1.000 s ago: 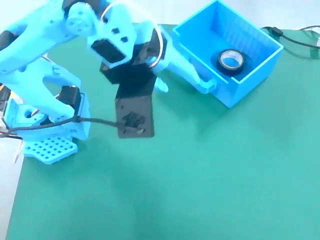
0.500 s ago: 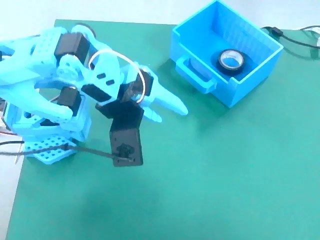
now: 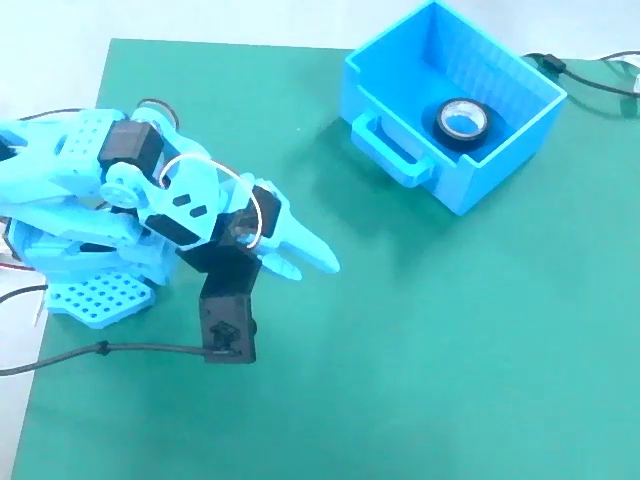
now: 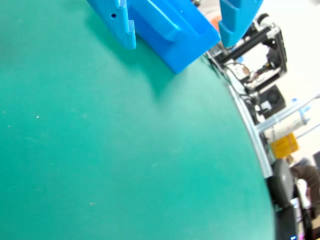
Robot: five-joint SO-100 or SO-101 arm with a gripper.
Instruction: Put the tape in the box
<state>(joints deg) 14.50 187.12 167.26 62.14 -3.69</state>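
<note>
Fingers (image 3: 312, 252) parted, with nothing between them. Hard to say how wide from the fixed view, though the wrist view shows the blue box beyond the gap. Gripper (image 3: 318, 269) low over the mat (image 3: 400, 350), pointing roughly toward the box (image 3: 490, 180), well apart from it, with the arm folded close to its base.

Tape (image 3: 441, 124) inside the box, lying flat on the floor, pale core up. Judged from that alone, job looks done — little left to spoil except by the arm's own motion.

Risks from here:
- Swinging forward again with the fingers spread could catch the loop handle (image 3: 395, 150) or the near wall and shove the box, a light plastic thing by the look of it, across the mat or tip it, spilling the roll.
- Dropping lower could scrape a fingertip along the mat, since the wrist view puts the surface very near.
- Dragging the black cable (image 3: 140, 348) trailing from the wrist camera could snag it under the arm or on the perforated base plate (image 3: 95, 298) during folding.

Safest reading: settle at rest and keep clear of the box's handle side.
</note>
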